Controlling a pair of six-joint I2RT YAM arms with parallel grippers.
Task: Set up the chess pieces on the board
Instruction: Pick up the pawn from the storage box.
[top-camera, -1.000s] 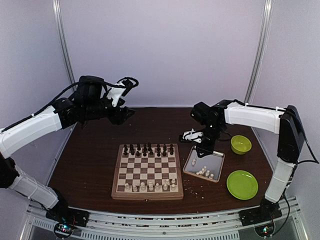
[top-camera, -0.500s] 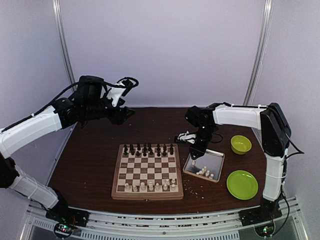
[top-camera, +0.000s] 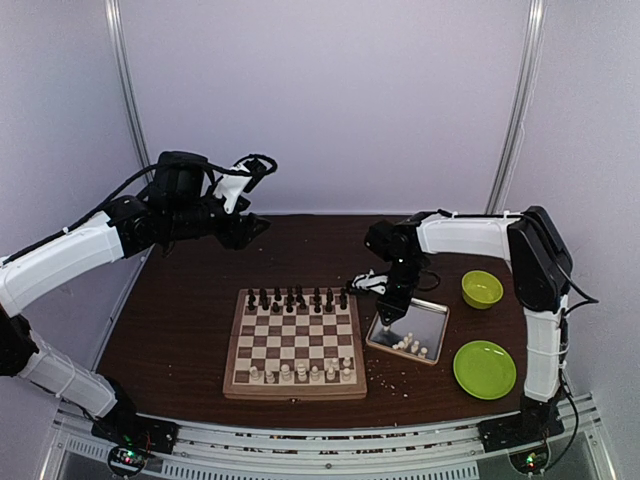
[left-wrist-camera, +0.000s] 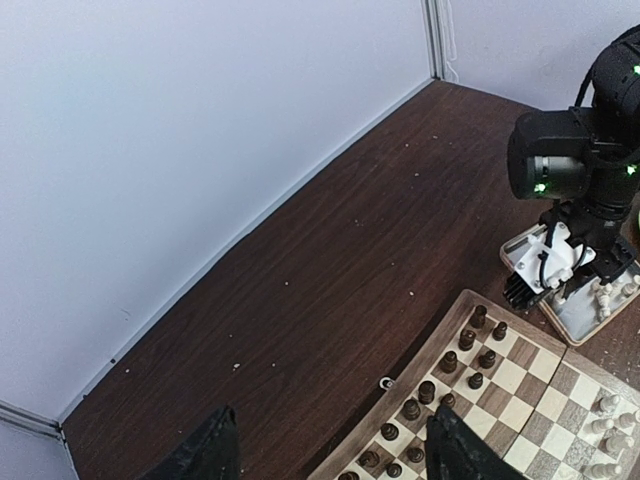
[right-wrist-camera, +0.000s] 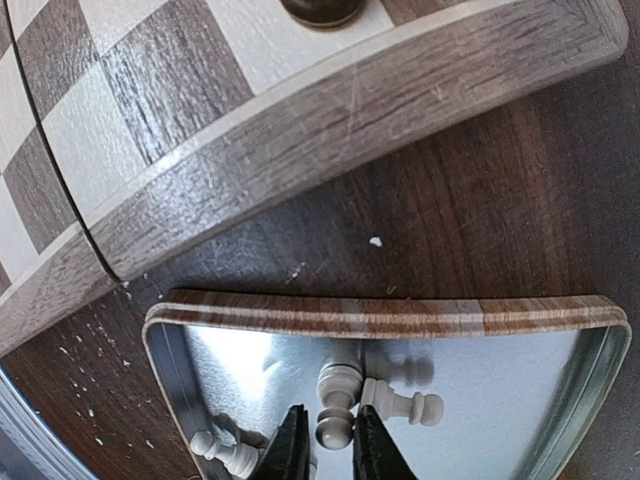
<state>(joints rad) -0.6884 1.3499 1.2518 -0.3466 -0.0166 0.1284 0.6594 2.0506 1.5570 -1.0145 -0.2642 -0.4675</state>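
Note:
The board (top-camera: 296, 391) lies mid-table, with dark pieces (top-camera: 297, 298) along its far rows and cream-white chess pieces (top-camera: 300, 372) along its near row. More white pieces (top-camera: 410, 345) lie in a metal tray (top-camera: 432, 318) to its right. My right gripper (top-camera: 386, 318) reaches down into the tray by the middle of its left side. In the right wrist view, the right gripper (right-wrist-camera: 324, 420) is shut on the head of a white pawn (right-wrist-camera: 340, 385), and another pawn (right-wrist-camera: 405, 403) lies beside it. My left gripper (left-wrist-camera: 330, 455) hovers open and holds nothing, high over the table's back left.
A green bowl (top-camera: 482, 289) and a green plate (top-camera: 484, 369) sit right of the tray. The board's corner rim (right-wrist-camera: 330, 170) lies close to the tray's edge (right-wrist-camera: 400, 315). Pale crumbs (left-wrist-camera: 413, 293) dot the dark tabletop. Walls close in behind and on both sides.
My right arm has swung left and down, bringing its gripper down by the middle of the tray's left side, where the fingers narrowed onto a white pawn. The left arm has not moved.

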